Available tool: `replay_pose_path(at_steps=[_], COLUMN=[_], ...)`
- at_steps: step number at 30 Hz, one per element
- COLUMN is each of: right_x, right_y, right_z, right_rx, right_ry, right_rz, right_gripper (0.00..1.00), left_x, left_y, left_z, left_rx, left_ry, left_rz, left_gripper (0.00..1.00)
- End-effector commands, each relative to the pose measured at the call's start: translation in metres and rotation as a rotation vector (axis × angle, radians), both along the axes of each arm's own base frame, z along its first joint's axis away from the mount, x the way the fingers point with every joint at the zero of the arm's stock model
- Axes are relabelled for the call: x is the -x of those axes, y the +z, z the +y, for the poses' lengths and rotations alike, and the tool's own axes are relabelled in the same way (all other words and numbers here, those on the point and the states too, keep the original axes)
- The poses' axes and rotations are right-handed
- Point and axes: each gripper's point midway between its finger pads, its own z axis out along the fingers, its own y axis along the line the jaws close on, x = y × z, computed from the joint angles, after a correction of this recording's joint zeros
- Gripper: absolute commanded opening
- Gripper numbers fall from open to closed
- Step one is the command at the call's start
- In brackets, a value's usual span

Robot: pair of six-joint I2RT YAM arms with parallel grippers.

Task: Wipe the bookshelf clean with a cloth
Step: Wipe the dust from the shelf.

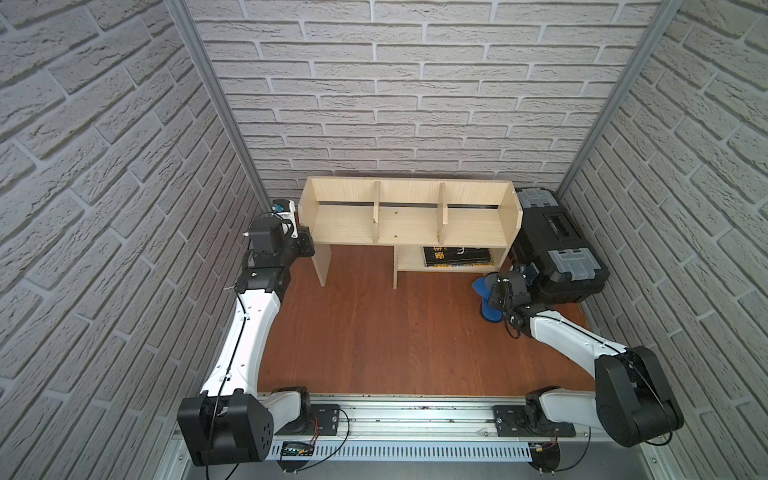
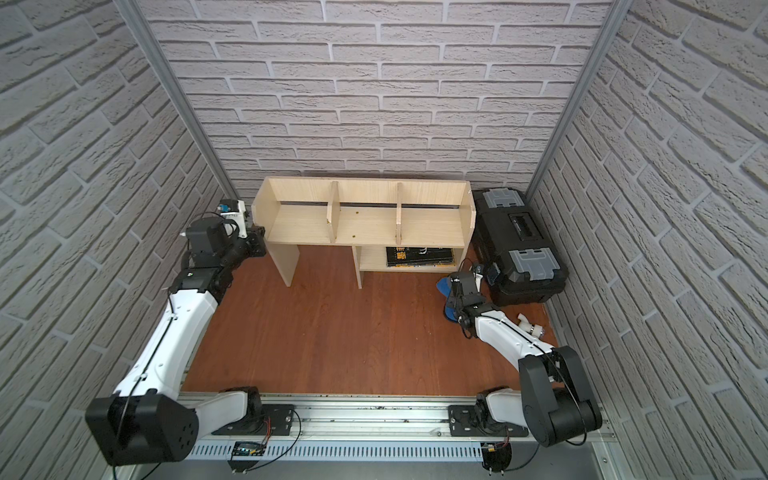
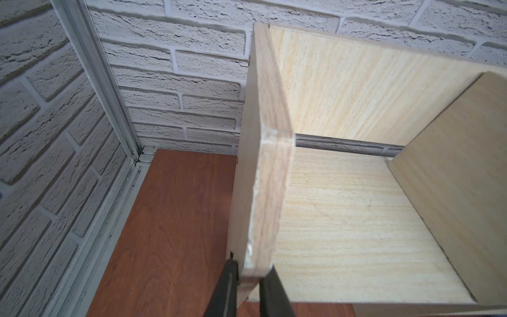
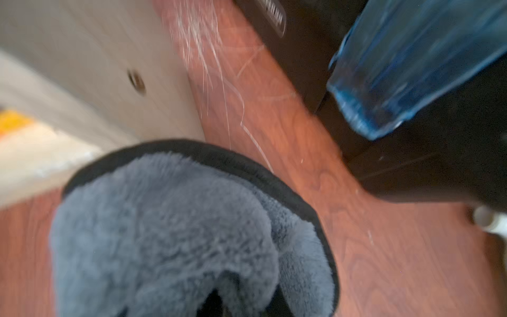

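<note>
The pale wood bookshelf (image 1: 409,224) (image 2: 365,224) stands against the back wall in both top views, its three top compartments bare. My left gripper (image 1: 305,243) (image 2: 257,239) (image 3: 251,285) is shut on the front edge of the bookshelf's left side panel (image 3: 263,192), one black finger (image 3: 227,288) on each face. My right gripper (image 1: 494,301) (image 2: 457,297) is shut on the cloth (image 1: 482,286) (image 2: 444,286). The cloth shows blue from above and grey with a dark trim (image 4: 178,233) in the right wrist view, where it covers the fingers. It is bunched low over the floor by the bookshelf's right end.
A black toolbox (image 1: 557,249) (image 2: 519,241) with grey latches stands right of the bookshelf, close to my right gripper. Dark books (image 1: 457,255) lie on the lower shelf. A white pipe fitting (image 2: 530,326) (image 4: 488,222) lies by the right arm. Brick walls close in three sides.
</note>
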Motion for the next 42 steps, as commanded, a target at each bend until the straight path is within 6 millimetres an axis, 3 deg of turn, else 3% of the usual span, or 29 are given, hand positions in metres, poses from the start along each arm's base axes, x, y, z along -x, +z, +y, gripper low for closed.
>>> replay_pose_path(at_steps=[1,5,8,11,15,17,22,28,34,37,42], right_x=[-0.017,-0.014,-0.015,-0.02,-0.018,-0.015,-0.022,-0.039,-0.043,-0.036,-0.022], right_y=[0.048,0.106,0.122,0.102,0.047,0.03,0.028,0.035,0.046,0.056,0.096], right_z=[0.006,0.004,0.002,0.001,0.002,0.003,0.021,0.092,0.179,0.224,0.298], right_rx=[-0.051,-0.04,-0.008,0.014,-0.005,-0.03,-0.092,-0.058,-0.042,-0.003,0.23], right_ry=[0.013,0.035,0.046,0.044,0.022,0.004,0.059,0.276,0.432,0.488,0.519], right_rz=[-0.169,-0.318,-0.332,-0.273,-0.172,-0.161,-0.173,-0.21,-0.264,-0.341,-0.523], right_gripper=[0.03,0.03,0.03,0.03,0.03,0.03,0.03,0.03,0.03,0.03,0.03], left_x=[0.001,0.001,0.001,0.001,0.001,0.001,0.0,0.0,0.0,0.0,0.001], left_y=[0.02,0.02,0.02,0.02,0.02,0.019,0.019,0.02,0.019,0.019,0.02], left_z=[-0.003,-0.003,-0.003,-0.003,-0.002,-0.002,-0.003,-0.003,-0.002,-0.002,-0.002], left_rx=[0.056,0.056,0.056,0.055,0.053,0.054,0.058,0.057,0.056,0.057,0.056], left_ry=[-0.006,-0.006,-0.004,-0.004,0.001,0.0,-0.003,-0.006,0.0,-0.001,0.0], left_rz=[-0.078,-0.077,-0.077,-0.078,-0.077,-0.075,-0.076,-0.078,-0.077,-0.077,-0.08], left_gripper=[0.0,0.0,0.0,0.0,0.0,0.0,0.0,0.0,0.0,0.0,0.0])
